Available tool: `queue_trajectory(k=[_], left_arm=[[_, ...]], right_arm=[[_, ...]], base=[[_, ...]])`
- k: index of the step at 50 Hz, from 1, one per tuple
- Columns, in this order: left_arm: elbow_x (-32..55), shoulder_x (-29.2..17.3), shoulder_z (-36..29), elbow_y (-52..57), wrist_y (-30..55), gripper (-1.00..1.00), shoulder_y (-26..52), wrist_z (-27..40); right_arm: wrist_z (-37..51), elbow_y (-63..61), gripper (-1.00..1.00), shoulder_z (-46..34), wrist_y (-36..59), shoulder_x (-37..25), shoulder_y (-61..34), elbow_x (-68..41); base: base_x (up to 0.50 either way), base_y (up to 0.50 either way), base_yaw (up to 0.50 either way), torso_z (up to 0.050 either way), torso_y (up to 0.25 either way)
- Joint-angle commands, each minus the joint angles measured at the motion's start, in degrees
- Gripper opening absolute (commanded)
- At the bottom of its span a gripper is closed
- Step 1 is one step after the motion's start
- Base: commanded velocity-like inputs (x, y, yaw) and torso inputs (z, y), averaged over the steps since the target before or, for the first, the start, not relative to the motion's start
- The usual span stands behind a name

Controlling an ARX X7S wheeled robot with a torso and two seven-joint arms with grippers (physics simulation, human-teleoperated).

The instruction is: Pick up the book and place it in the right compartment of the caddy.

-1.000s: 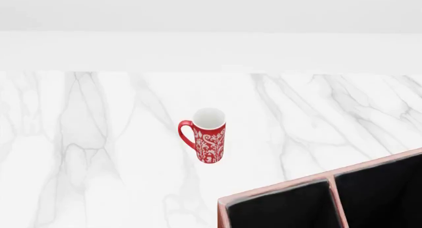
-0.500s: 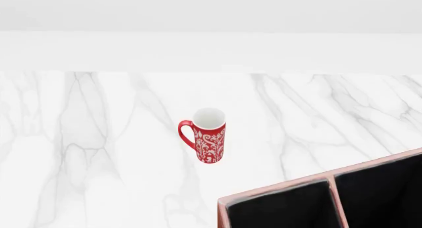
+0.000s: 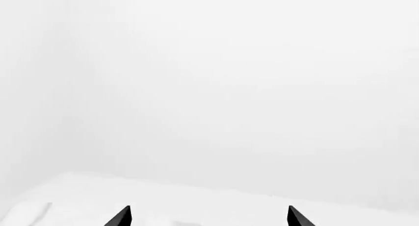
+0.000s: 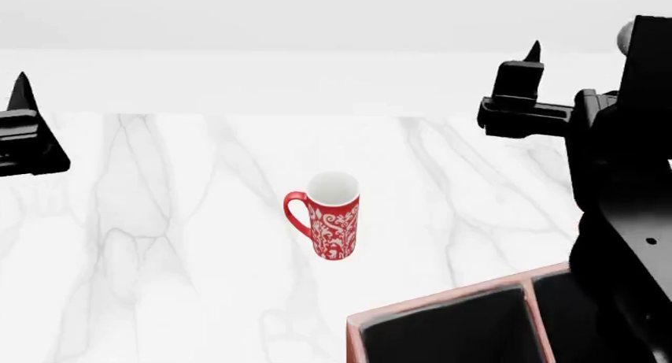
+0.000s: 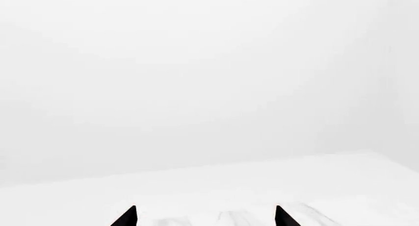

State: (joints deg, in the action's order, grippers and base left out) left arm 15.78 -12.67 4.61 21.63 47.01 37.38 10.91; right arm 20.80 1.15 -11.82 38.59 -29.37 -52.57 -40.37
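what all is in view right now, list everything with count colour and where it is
mug: one, red with a white pattern and white inside, upright near the middle of the table, handle toward the robot's left
caddy: one, reddish-brown with pale pink rims and black inside, near edge of the table on the robot's right, only two compartments showing
table: one, white marble with grey veins, filling the head view
wall: white, behind the table
book: none in any view
left gripper: one, black, raised at the left edge of the head view, fingers apart and empty
right gripper: one, black, raised at the right of the head view, fingers apart and empty, its arm covering part of the caddy
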Motion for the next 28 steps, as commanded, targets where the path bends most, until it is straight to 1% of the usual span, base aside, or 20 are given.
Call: queue_trajectory(k=[1, 9, 28], left_arm=[[-0.9, 4.9, -12.4, -5.9, -4.1, 1.00, 5.2, -2.0], [-0.2, 5.9, -14.6, -5.8, -4.0, 1.00, 6.2, -2.3], [0.1, 5.4, -16.4, -7.4, -5.7, 1.00, 6.3, -2.2]], right_arm=[[-2.6, 4.5, 1.00, -7.2, -4.2, 6.8, -3.8, 4.2], [-2.9, 4.5, 1.00, -8.7, -4.9, 7.9, -3.6, 4.9], [-3.2, 4.3, 1.00, -9.2, -5.1, 8.0, -3.1, 4.7]], base=[[0.00, 0.00, 0.00, 0.000, 0.000], [0.00, 0.00, 0.00, 0.000, 0.001], [0.00, 0.00, 0.00, 0.000, 0.000]])
